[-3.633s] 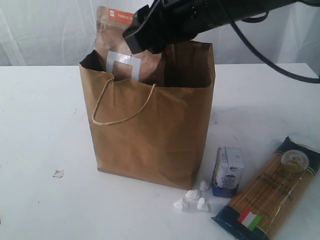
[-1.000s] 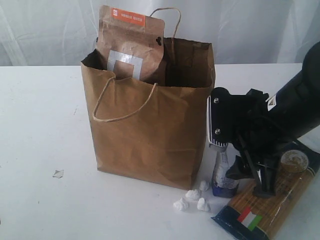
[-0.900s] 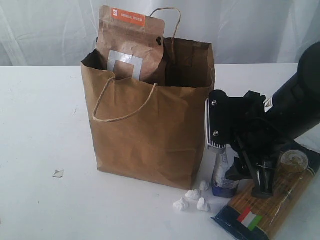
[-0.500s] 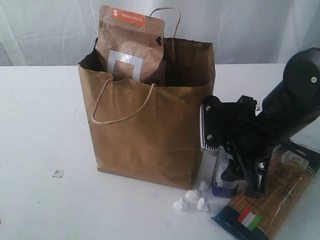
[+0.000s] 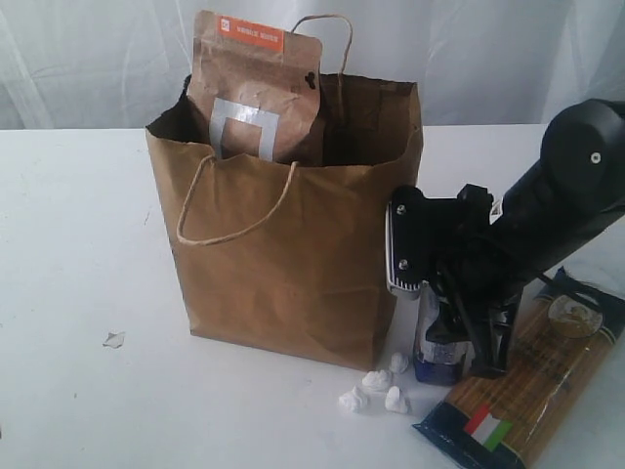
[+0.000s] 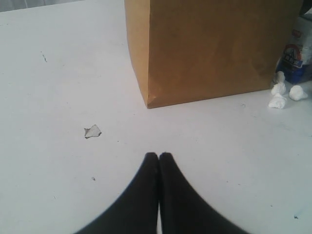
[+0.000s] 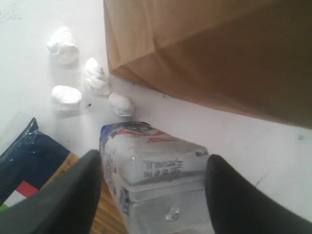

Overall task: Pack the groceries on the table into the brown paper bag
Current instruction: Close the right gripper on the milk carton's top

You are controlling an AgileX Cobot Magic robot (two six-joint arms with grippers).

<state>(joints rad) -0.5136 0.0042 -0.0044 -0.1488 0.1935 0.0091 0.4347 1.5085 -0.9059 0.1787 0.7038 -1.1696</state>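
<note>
Standing upright on the desk (image 5: 78, 244), the small white-blue carton (image 5: 431, 358) sits at about 4 o'clock from the brown paper bag (image 5: 293, 254), just beside the bag's lower corner. The right pincer (image 5: 465, 352) has its fingers apart, one on each side of the carton's upper part. The right wrist view shows the carton (image 7: 156, 165) between the two dark fingers (image 7: 73, 195). I cannot tell whether either pad touches yet, and nothing looks clamped. Straddling the narrow faces from above seems sensible, since a tall, light box tips easily if pushed from one side.

At 3 o'clock from the carton, the long spaghetti packet (image 5: 532, 381) lies flat and angled, partly under the arm. At 7 o'clock, a few small white lumps (image 5: 376, 391) lie loose on the desk, close enough that a finger could nudge them.

The bag stands open-topped with the brown-orange pouch (image 5: 256, 88) upright inside, leaning on the left and poking above the rim. That leaves room on the right, probably for the carton.

Well apart, at 8 o'clock from the bag, lies the paper scrap (image 5: 114, 339). The left pincer (image 6: 159, 157) is held nearly level, well above bare desk, tips together and holding nothing, out of the working arm's way.
</note>
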